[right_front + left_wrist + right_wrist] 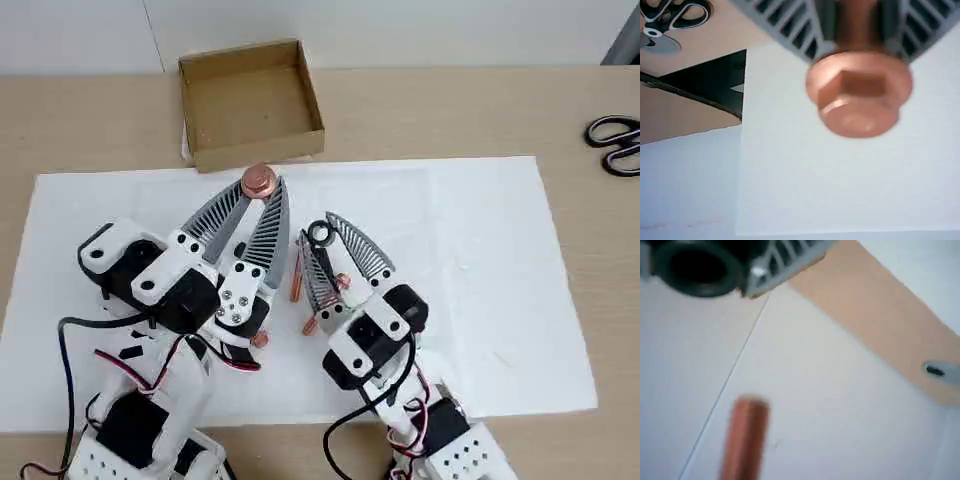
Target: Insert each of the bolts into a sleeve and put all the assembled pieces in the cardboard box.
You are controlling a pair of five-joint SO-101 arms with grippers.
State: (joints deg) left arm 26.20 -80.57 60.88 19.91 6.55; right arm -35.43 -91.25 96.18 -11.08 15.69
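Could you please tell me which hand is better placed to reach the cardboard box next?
Probably the left hand: shut on a bolt, its tips sit just short of the near wall of the cardboard box. The right hand, holding the sleeve, lies nearer the front edge of the paper.

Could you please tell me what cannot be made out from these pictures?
Left wrist view: the held bolt has its shank hidden inside the left gripper.
High view: the loose bolts are partly covered by the right gripper, which holds the sleeve; their count is unclear.
High view: the scissors are cut off by the edge.
Right wrist view: a lying bolt is blurred and cut off by the edge.
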